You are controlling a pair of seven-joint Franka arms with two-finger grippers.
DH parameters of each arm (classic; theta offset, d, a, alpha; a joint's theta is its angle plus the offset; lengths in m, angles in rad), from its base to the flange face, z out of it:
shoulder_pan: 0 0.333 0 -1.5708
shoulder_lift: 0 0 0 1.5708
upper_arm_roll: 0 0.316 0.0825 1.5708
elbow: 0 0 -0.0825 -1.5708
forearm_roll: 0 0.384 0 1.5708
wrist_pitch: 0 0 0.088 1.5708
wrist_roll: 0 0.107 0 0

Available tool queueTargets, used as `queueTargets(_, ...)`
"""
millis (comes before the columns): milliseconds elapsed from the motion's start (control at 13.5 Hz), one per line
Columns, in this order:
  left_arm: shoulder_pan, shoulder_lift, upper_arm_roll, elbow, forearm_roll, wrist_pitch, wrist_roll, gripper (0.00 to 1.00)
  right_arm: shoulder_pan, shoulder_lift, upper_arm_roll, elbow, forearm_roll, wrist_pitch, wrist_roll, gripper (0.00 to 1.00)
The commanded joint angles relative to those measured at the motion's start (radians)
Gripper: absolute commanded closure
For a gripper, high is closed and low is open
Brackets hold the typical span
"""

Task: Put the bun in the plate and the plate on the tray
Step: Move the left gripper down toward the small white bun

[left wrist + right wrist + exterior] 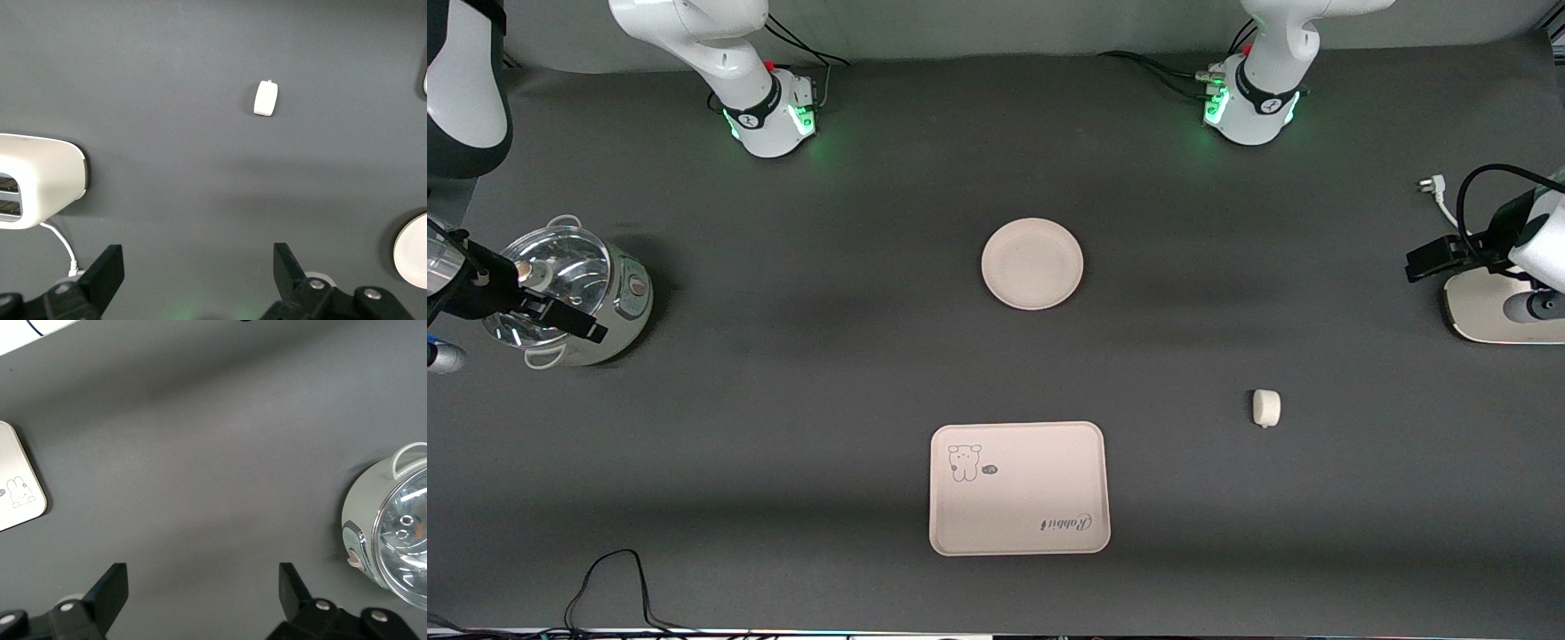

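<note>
The bun [1266, 408] lies on the dark table, toward the left arm's end and nearer the front camera than the plate [1032, 264], which sits empty at mid-table. The tray [1019, 488], with its rabbit drawing and "Rabbit" script, lies empty, nearer the camera than the plate. My left gripper [1427, 258] is open and empty, up at the left arm's end of the table beside a white appliance; its wrist view shows the open gripper [198, 257], the bun [265, 99] and the plate's rim [413, 252]. My right gripper [574, 320] is open and empty over a pot; its wrist view shows the open gripper [200, 577] and a tray corner [17, 487].
A glass-lidded pot [596, 293] stands at the right arm's end, also in the right wrist view [393, 533]. A white slotted appliance [1489, 311] with cord and plug [1432, 187] stands at the left arm's end, also in the left wrist view [40, 180]. A black cable [614, 587] lies at the front edge.
</note>
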Motion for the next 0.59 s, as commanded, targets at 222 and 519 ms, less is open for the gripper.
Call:
queueTargets(222,-0.103,0.011,0.114,0.058,-0.007,-0.031,0.002,0.00,0.002,0.005,-0.004,0.010,0.004,-0.005,-0.021,0.00)
queueTargets(519,-0.113,0.131,0.059,0.111,-0.082,-0.009,0.027,0.00,0.002,-0.003,-0.004,0.021,0.005,-0.005,-0.018,0.00)
